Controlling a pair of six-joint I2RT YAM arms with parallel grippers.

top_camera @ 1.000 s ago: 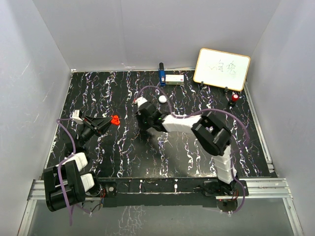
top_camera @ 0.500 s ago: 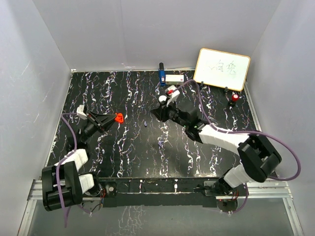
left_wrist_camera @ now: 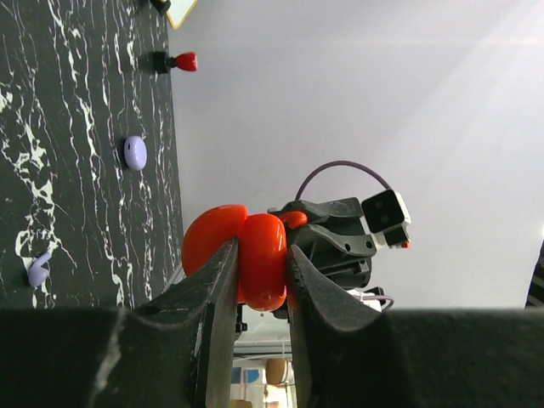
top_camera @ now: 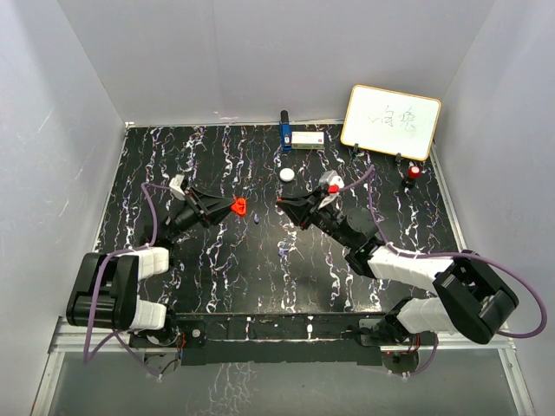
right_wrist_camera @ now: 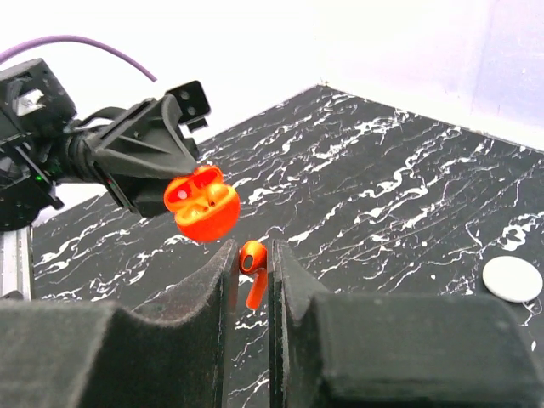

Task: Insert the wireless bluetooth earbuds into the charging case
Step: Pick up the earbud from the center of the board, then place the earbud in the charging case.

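Note:
My left gripper [top_camera: 227,206] is shut on the red charging case [top_camera: 239,205], held above the table left of centre. In the right wrist view the case [right_wrist_camera: 204,208] has its lid open and its wells facing my right gripper. That right gripper [right_wrist_camera: 252,251] is shut on one red earbud [right_wrist_camera: 253,265], stem pointing down, a short gap to the right of the case. From above, the right gripper [top_camera: 283,204] points left at the case. In the left wrist view the case [left_wrist_camera: 255,255] sits between the fingers, with the right gripper [left_wrist_camera: 331,242] just beyond it.
A white round pod [top_camera: 287,174] lies behind the grippers. A whiteboard [top_camera: 390,121], a blue item [top_camera: 285,132], a white box [top_camera: 307,139] and a red-topped stand [top_camera: 414,172] line the back. A purple pod [left_wrist_camera: 134,153] and a small purple piece [left_wrist_camera: 38,270] lie on the mat.
My left gripper has carried the case to the right, toward the centre. The right arm has swung round and risen, so its gripper now faces the case.

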